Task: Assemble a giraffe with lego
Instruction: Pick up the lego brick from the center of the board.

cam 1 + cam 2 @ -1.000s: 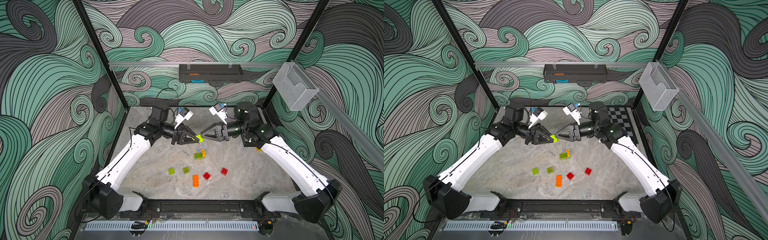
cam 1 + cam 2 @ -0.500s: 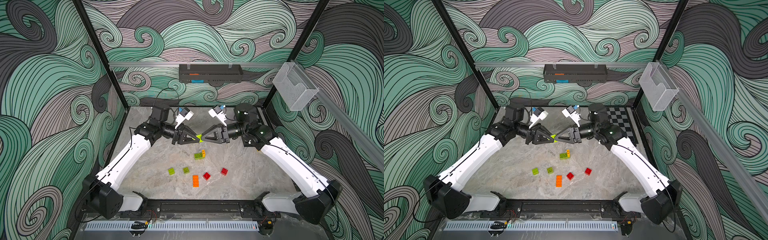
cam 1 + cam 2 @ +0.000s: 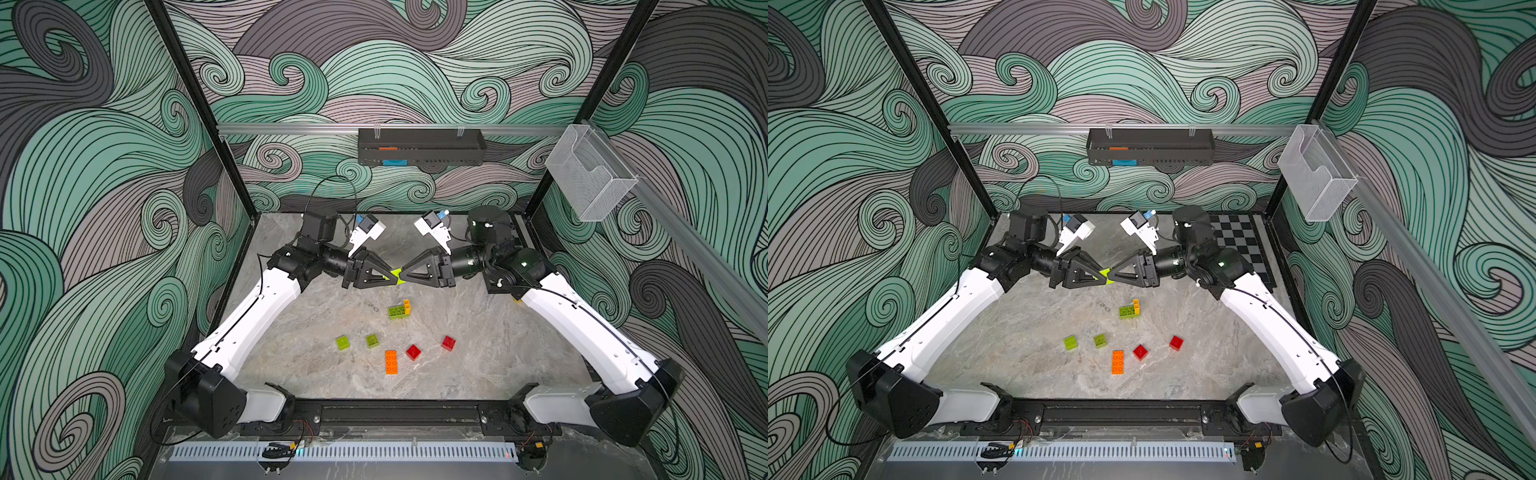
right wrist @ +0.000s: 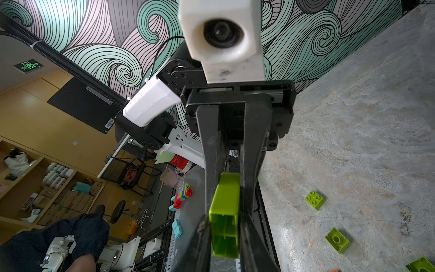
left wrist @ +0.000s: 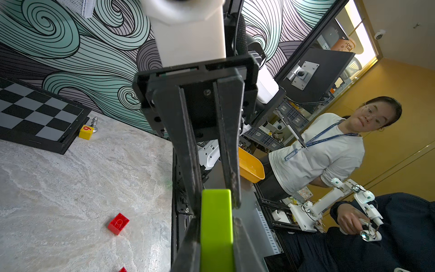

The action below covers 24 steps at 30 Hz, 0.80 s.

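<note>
A lime green lego brick [image 3: 397,276] hangs in mid-air over the back of the table, gripped from one side. My left gripper [image 3: 390,277] is shut on it from the left, and its end [image 5: 216,212] shows between the fingers at the bottom of the left wrist view. My right gripper [image 3: 404,276] meets it from the right, and in the right wrist view its fingers [image 4: 247,226] are closing on the brick's [image 4: 224,212] sides. On the table lie a joined green-and-yellow piece [image 3: 398,311], two loose green bricks [image 3: 343,343] [image 3: 372,340], the long orange brick [image 3: 390,361] and two red bricks [image 3: 413,351] [image 3: 449,342]. No finished giraffe shows.
A chessboard [image 3: 1241,245] lies at the back right, with a yellow die [image 5: 85,131] and a pawn beside it. A black tray [image 3: 419,145] hangs on the back wall and a mesh basket [image 3: 590,178] on the right rail.
My right gripper has moved left up to the left gripper and is closing its fingers on the green brick. The left gripper has held still.
</note>
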Motion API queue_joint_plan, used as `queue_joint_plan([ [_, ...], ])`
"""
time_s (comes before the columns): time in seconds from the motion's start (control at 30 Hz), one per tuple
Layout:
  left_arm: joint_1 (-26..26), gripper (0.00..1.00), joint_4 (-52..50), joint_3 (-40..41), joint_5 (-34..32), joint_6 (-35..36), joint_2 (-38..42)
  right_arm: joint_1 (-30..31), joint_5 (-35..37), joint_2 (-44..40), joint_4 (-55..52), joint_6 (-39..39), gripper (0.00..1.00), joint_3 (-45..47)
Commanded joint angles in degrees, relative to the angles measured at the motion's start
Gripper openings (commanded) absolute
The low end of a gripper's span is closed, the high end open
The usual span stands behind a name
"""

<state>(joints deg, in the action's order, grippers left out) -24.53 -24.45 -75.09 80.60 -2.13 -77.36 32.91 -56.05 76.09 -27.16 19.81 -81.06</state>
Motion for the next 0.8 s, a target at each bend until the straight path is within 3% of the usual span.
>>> queue_joint_plan([
  [0.0,-0.43,0.0,2.12,-1.2,-1.1,0.2,0.46,2.56,0.97,1.84,-3.64,-1.82,0.23,-1.03],
  [0.27,-0.49,0.0,2.1,-0.68,-1.67,0.1,0.58,2.87,7.7,3.09,-11.72,-7.19,0.02,-3.78],
  [0.3,-0.43,0.04,2.13,-0.67,-1.83,0.03,0.54,2.87,8.09,3.18,-12.27,-7.65,0.0,-3.99],
  [0.43,-0.17,0.58,1.63,-0.33,-2.88,0.23,0.88,1.68,9.58,2.64,-12.69,-7.28,0.0,-3.93],
  [0.53,1.08,0.79,0.89,0.9,-3.57,0.96,2.0,-0.56,9.5,1.92,-12.69,-5.92,0.0,-3.53],
  [0.63,3.49,0.97,-0.71,2.58,-5.48,2.53,3.55,-2.51,8.95,0.77,-13.4,-5.7,0.0,-3.23],
  [0.77,7.48,0.99,-5.31,4.43,-10.45,7.21,5.79,-3.92,9.29,0.21,-16.46,-6.5,0.0,-3.98],
])
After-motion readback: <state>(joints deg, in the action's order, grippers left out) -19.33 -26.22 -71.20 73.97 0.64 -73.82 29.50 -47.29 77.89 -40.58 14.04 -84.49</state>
